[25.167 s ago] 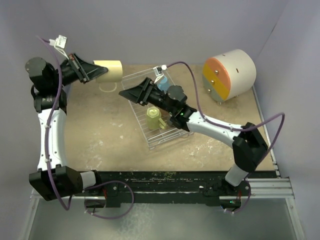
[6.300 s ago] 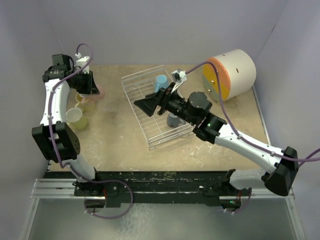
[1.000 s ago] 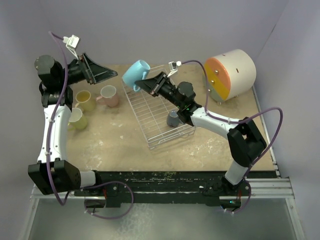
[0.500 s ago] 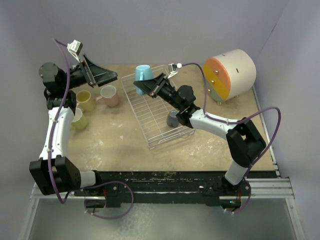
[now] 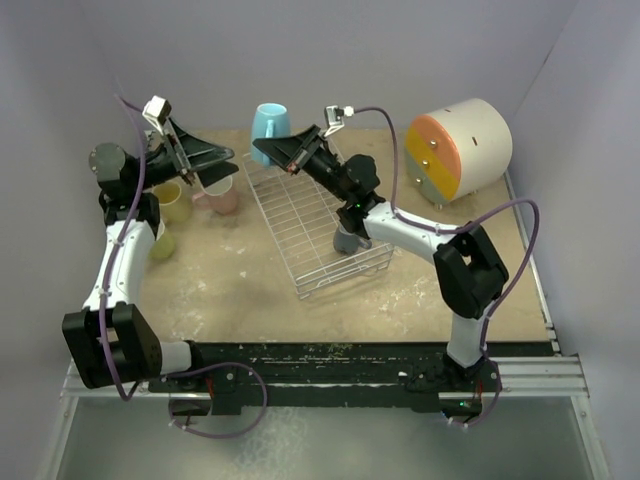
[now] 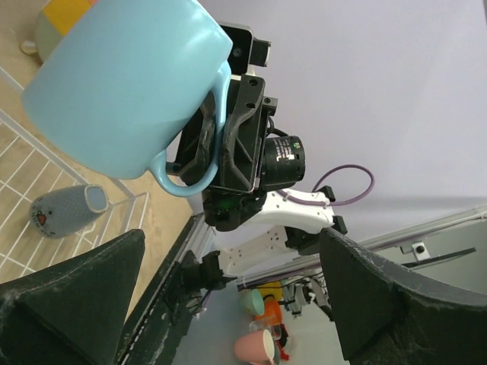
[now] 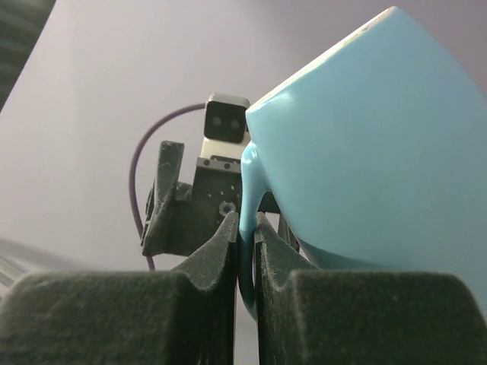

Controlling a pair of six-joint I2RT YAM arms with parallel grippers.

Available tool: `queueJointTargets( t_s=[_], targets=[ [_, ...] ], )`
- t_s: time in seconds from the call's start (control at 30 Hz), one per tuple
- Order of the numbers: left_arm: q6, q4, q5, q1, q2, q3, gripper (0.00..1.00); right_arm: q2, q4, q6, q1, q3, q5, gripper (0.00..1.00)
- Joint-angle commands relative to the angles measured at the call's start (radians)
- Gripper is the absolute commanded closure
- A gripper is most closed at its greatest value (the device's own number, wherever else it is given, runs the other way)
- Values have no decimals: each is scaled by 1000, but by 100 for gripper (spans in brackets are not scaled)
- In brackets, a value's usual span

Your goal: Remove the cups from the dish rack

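At the left of the overhead view you have three cups down on the table (image 5: 230, 275). The lime green mug (image 5: 160, 244) is lowest and half hidden by your left arm. The cream-yellow mug (image 5: 170, 203) sits just above it with its mouth up. The pink mug (image 5: 222, 198) is to the right of that, partly under the left gripper (image 5: 233, 162). That gripper is spread wide and carries nothing; it points to the right, at the light blue mug (image 5: 268, 122), near it but not touching. In the left wrist view its two fingers (image 6: 76, 296) fill the lower corners with the mug beyond them. The light blue mug hangs in the air at the top centre of the overhead frame, just past the upper-left corner of the dish rack (image 5: 300, 225) and clear of its wires. From overhead its long axis runs almost straight up and down the picture, wider end upper. In the left wrist view it tilts from upper right to lower left, handle on its right side. You cannot tell from these views which way its mouth faces. Your right gripper (image 5: 266, 146) is clamped on that handle, and the right wrist view shows the thin blue loop pinched between both fingers. The rack lies on the table with its long axis running from upper left to lower right. Only the grey-blue mug (image 5: 346, 240) sits in it, in the lower right part, against the right arm. At the upper right the round cream-and-orange drawer unit (image 5: 470, 140) stands apart from the rack.
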Motion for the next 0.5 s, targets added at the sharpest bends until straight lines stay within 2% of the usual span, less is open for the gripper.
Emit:
queueJointTargets(
  t_s=[0.0,0.1,0.27,0.33,0.47],
  targets=[
    [-139,165,-44,9,-10,-12,1,-31,151,15,9,138,-18,100],
    [-114,146,-44,17,-8,-2,1,-52,-18,-14,15,167,-52,100],
    [-125,176,-14,119,-13,-35,1,-122,-417,-197,-11,79,-94,100],
    [-71,124,1,152,-30,-43,1,-100,-557,-284,-13,70,-110,100],
    [4,16,21,182,-58,-57,1,-51,-663,-389,-14,62,-125,100]
  ],
)
